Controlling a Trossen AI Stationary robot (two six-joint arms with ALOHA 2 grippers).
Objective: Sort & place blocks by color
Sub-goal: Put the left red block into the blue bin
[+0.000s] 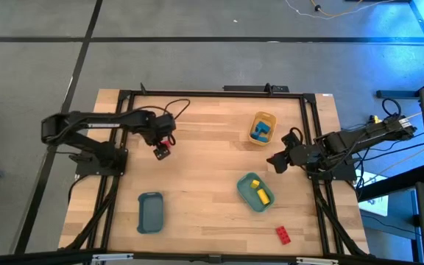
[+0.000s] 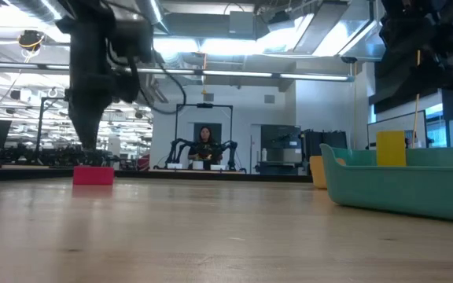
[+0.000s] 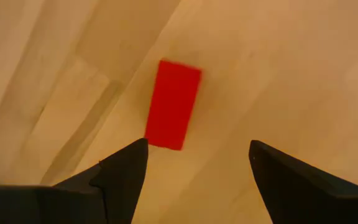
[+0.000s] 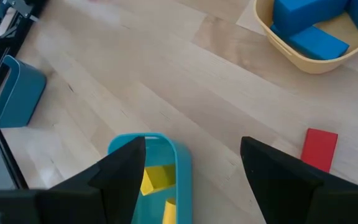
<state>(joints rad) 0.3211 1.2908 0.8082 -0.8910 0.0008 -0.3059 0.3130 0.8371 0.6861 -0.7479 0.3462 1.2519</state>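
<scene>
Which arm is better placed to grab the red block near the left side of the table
The left. Its open left gripper hangs right over that red block, which lies flat on the wood between the fingers. The right gripper sits open across the table beside the teal tray.

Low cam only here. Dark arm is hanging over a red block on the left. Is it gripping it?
Observer: No. The left gripper is open, and the red block lies flat on the wood just ahead of its fingertips.
Operator: Any other red ones?
Observer: Yes, a second red block lies alone on the right arm's side, near the table edge past the teal tray.
Operator: What's in the yellow tray?
Observer: The yellow tray holds only blue blocks.
Operator: Where is the right arm?
Observer: The right gripper is open and holds nothing, between the yellow and teal trays.
</scene>
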